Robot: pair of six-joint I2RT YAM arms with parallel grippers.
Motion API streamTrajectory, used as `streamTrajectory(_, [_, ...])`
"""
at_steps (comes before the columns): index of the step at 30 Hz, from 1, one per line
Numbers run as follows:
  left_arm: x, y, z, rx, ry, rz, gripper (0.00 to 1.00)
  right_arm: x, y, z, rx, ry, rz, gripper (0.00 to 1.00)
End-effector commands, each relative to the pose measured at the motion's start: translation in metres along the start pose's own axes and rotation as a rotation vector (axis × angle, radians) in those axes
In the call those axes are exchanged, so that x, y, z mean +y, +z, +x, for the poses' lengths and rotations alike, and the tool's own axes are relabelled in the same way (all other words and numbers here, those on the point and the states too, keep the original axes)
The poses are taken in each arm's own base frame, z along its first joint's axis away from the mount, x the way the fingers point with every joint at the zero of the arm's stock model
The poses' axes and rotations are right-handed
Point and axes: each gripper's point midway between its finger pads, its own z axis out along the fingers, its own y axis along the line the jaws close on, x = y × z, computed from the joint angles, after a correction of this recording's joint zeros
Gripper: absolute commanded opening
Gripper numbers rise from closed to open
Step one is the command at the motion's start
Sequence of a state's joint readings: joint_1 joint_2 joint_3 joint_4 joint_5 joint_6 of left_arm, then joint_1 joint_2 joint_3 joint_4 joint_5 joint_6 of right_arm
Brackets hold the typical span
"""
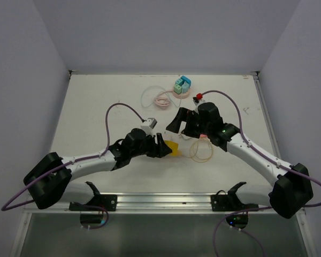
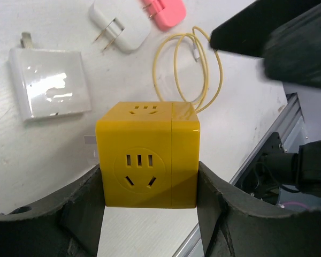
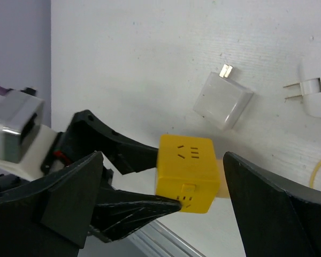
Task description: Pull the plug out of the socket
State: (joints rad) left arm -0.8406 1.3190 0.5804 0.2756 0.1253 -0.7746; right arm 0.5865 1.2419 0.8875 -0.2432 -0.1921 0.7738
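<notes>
Reaching inward low, left tool (image 1: 165,145) pinches yellow socket (image 2: 147,160); right tool (image 3: 163,160) (spread wide) hovers near it.

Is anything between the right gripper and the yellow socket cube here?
No loose object does. The yellow socket cube sits beyond the fingertips of the open right gripper. Only the left gripper, clamped on the cube's sides, reaches in from one side. The white plug lies off to the side, clear of both.

Bright, even overhead light on the white desk (image 1: 91,112), shadows soft and short. Glare streaks the glossy white charger (image 2: 51,85). Right wrist view: near fingers (image 3: 278,209) blurry, yellow cube (image 3: 185,171) sharp.
</notes>
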Motion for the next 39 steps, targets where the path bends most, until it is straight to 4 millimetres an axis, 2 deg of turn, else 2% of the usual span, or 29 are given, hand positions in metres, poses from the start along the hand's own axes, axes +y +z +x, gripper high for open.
streamTrajectory(1, [-0.015, -0.005, -0.012, -0.049, 0.013, 0.052, 0.00, 0.027, -0.017, -0.031, -0.097, -0.020, -0.049, 0.99])
streamTrajectory(5, [-0.015, -0.008, -0.013, -0.052, 0.027, 0.048, 0.00, 0.032, -0.025, -0.040, -0.130, -0.061, -0.056, 0.99])
streamTrajectory(10, [-0.013, -0.017, -0.026, -0.058, 0.045, 0.035, 0.00, 0.034, -0.044, -0.055, -0.235, -0.235, -0.073, 0.99])
streamTrajectory(11, [-0.012, -0.019, -0.031, -0.058, 0.041, 0.044, 0.00, 0.031, -0.049, -0.051, -0.252, -0.323, -0.088, 0.99])
streamTrajectory(12, [-0.012, -0.022, -0.035, -0.059, 0.039, 0.051, 0.00, 0.033, -0.053, -0.050, -0.267, -0.361, -0.111, 0.99])
streamTrajectory(13, [-0.007, -0.024, -0.042, -0.070, 0.026, 0.049, 0.00, 0.027, -0.052, -0.045, -0.276, -0.389, -0.116, 0.99])
streamTrajectory(14, [-0.010, -0.027, -0.044, -0.058, 0.023, 0.073, 0.00, 0.029, -0.063, -0.047, -0.317, -0.452, -0.138, 0.99])
streamTrajectory(17, [-0.006, -0.033, -0.057, -0.064, 0.012, 0.076, 0.00, 0.028, -0.074, -0.033, -0.309, -0.573, -0.181, 0.99])
streamTrajectory(18, [-0.006, -0.036, -0.059, -0.061, 0.009, 0.074, 0.00, 0.027, -0.074, -0.030, -0.298, -0.607, -0.189, 0.99])
streamTrajectory(19, [-0.006, -0.037, -0.062, -0.061, 0.009, 0.071, 0.00, 0.029, -0.072, -0.019, -0.256, -0.642, -0.233, 0.96])
streamTrajectory(20, [-0.012, -0.039, -0.067, -0.062, 0.017, 0.087, 0.00, 0.029, -0.069, -0.015, -0.241, -0.663, -0.246, 0.95])
streamTrajectory(25, [-0.023, -0.049, -0.078, -0.053, 0.021, 0.091, 0.00, 0.023, -0.044, 0.010, -0.159, -0.736, -0.321, 0.87])
streamTrajectory(29, [-0.029, -0.062, -0.090, -0.075, 0.036, 0.080, 0.00, 0.016, -0.037, 0.019, -0.155, -0.842, -0.315, 0.86])
streamTrajectory(34, [-0.041, -0.075, -0.101, -0.087, 0.062, 0.102, 0.00, 0.022, -0.034, 0.023, -0.182, -0.937, -0.364, 0.82])
streamTrajectory(39, [-0.051, -0.082, -0.101, -0.061, 0.066, 0.140, 0.00, 0.029, -0.028, 0.025, -0.215, -1.005, -0.385, 0.80])
